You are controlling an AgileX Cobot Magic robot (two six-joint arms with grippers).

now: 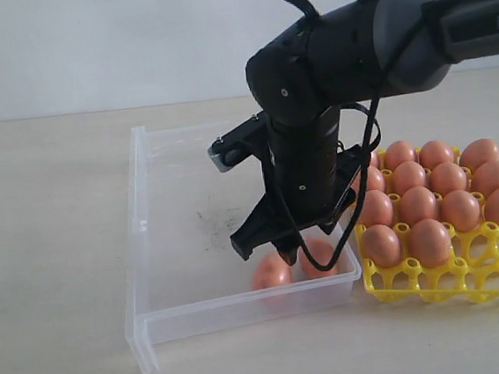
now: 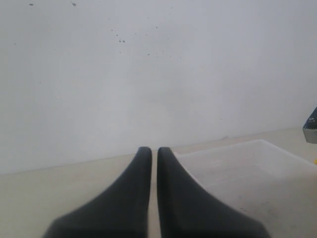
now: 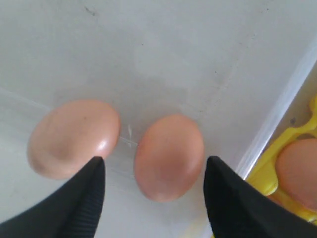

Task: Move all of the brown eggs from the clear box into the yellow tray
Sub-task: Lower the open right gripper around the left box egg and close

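Tray [image 1: 471,282] held most eggs [image 1: 418,206]; some front cups were empty. Two eggs lay in the box [image 1: 154,249], by its tray-side wall. Right gripper [image 3: 154,166] jaws stood released, straddling one egg [image 3: 168,156], not yet gripping. Left gripper [image 2: 153,151] jaws were clenched, empty.

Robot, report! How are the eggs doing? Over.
Right gripper open, straddling one brown egg in clear box. Left gripper shut, empty. Second egg close beside, may get nudged.

Spread claw [image 3: 154,162] straddles one brown egg [image 3: 169,157] (a second egg [image 3: 73,139] lies alongside).
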